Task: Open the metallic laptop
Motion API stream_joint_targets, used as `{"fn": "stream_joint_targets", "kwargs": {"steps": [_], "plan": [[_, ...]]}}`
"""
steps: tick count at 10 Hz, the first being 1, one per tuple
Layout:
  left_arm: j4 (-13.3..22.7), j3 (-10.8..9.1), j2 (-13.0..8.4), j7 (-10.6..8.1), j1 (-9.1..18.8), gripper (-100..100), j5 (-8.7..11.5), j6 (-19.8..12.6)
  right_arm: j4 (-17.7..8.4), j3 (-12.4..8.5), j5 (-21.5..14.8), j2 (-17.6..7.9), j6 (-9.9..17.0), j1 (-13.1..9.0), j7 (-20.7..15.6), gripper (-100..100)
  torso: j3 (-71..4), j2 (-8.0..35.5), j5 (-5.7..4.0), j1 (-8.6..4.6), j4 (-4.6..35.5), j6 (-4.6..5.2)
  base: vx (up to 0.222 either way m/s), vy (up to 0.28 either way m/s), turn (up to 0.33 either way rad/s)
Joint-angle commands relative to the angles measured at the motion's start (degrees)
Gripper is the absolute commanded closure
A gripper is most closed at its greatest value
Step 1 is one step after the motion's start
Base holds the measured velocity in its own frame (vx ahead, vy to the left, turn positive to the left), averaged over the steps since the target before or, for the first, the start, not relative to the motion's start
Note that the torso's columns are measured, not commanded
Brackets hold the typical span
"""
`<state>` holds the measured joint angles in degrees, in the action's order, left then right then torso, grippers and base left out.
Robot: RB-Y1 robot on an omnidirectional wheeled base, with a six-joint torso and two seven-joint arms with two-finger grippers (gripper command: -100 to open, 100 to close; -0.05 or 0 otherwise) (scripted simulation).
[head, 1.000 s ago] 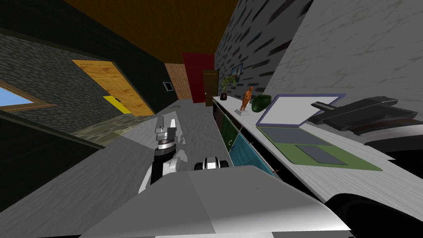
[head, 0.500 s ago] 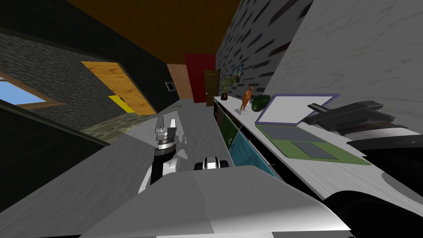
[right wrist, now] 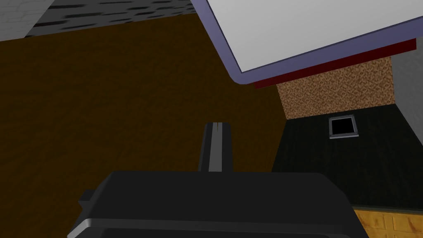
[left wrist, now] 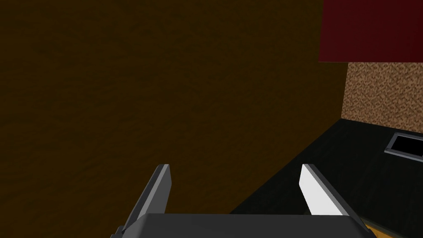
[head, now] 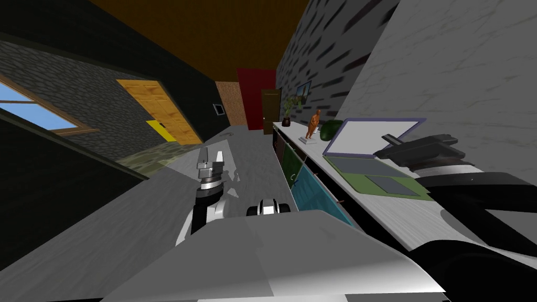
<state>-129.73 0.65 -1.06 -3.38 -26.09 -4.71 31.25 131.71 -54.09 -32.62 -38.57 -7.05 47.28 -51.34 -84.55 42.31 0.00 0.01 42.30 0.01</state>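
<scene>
Since the laptop (head: 367, 157) sits lid-up on the table (head: 398, 220), task looks near done | right tool (right wrist: 215, 132) pinched closed beside the screen (right wrist: 314, 29), likely for pushing | left tool (head: 211, 156) spread open, parked aside, unneeded.

Laptop (head: 367, 141) smooth, matt; countertop (head: 404, 217) pale wood grain; door (head: 157, 107) planked wood.

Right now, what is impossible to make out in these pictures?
Purple-framed, green-based open laptop: in the head view, one rear corner is hidden behind the right end effector; in the right wrist view, the lid is cut off by the edge.
Framed wall picture: in the head view, too small to read.
</scene>
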Motion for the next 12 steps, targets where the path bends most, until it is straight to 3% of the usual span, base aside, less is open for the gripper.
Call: {"fn": "stream_joint_targets", "kwargs": {"steps": [1,3,4,5,6,7,8,12], "plan": [[0.0,0.00,0.0,0.00,0.0,0,0.0,0.0,-1.4,3.6,-2.5,1.8,-0.1,-4.3,-2.9,100,-0.1,-0.1,0.01,0.01,0.0,0.00,-0.083,0.017,0.078],[0.0,0.00,0.0,0.00,0.0,0,0.0,0.0,-1.4,4.7,-2.5,1.8,-0.1,-7.2,-2.9,100,0.0,0.0,0.01,0.00,0.0,-0.01,-0.060,0.011,0.024],[0.0,0.00,0.0,0.00,0.0,0,0.0,0.0,-2.4,7.3,-4.6,3.4,0.0,-9.2,-5.4,100,-0.1,-0.1,0.00,-0.04,0.0,0.00,-0.083,0.020,0.085],[0.0,0.00,0.0,0.00,0.0,0,0.0,0.0,-2.4,8.5,-4.6,3.4,0.0,-10.9,-5.4,100,0.0,0.0,-0.01,0.02,0.0,-0.03,-0.091,0.014,0.044],[0.0,0.00,0.0,0.00,0.0,0,0.0,0.0,-2.4,8.5,-4.6,3.4,0.0,-12.1,-5.4,100,0.0,0.0,0.01,-0.01,0.0,0.00,-0.044,0.003,-0.010],[0.0,0.00,0.0,0.00,0.0,0,0.0,0.0,-2.6,8.3,-4.5,3.1,0.0,-11.4,-5.3,100,-0.1,-0.1,0.00,-0.04,0.0,0.00,-0.013,0.001,-0.001],[0.0,0.00,0.0,0.00,0.0,0,0.0,0.0,-2.9,7.1,-3.7,0.9,0.7,-9.7,-4.3,-100,-0.1,-0.2,-0.01,-0.03,-0.1,0.00,0.022,0.007,-0.070],[0.0,0.00,0.0,0.00,0.0,0,0.0,0.0,-3.3,4.3,-1.8,-4.3,2.3,-5.6,-2.0,-100,0.0,-0.1,0.00,0.01,0.0,-0.02,0.049,0.012,-0.057]]}}
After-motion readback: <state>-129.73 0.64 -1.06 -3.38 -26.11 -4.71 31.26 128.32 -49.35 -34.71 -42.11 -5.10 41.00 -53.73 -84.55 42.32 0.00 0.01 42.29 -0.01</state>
